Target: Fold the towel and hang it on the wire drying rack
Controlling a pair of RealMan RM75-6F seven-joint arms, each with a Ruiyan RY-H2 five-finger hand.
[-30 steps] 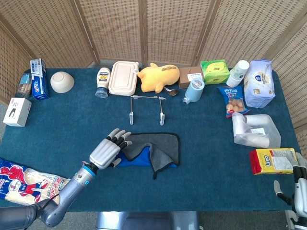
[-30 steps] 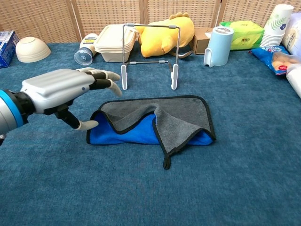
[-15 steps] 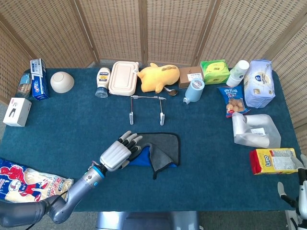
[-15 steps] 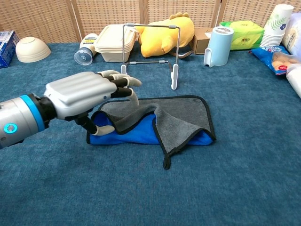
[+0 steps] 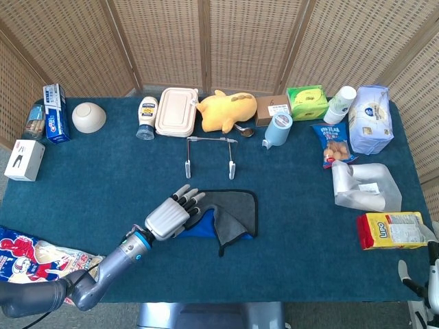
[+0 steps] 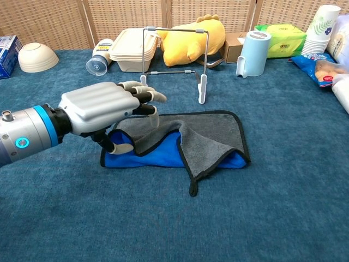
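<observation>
I hold my left robot hand [image 6: 103, 109] over the towel's [image 6: 210, 139] left end, fingers spread, gripping nothing; my right robot hand [image 5: 431, 281] I cannot judge.

grey-blue towel [image 6: 207, 139] folded flat, wire drying rack [image 6: 173, 65] upright behind

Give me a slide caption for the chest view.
Left hand over the folded grey-and-blue microfibre towel's left end, white-footed wire drying rack standing behind.

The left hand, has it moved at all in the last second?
Yes. The left hand has shifted right, toward the towel: it was beside the towel's left edge, and now its fingers reach over that edge. The rack has stayed put.
</observation>
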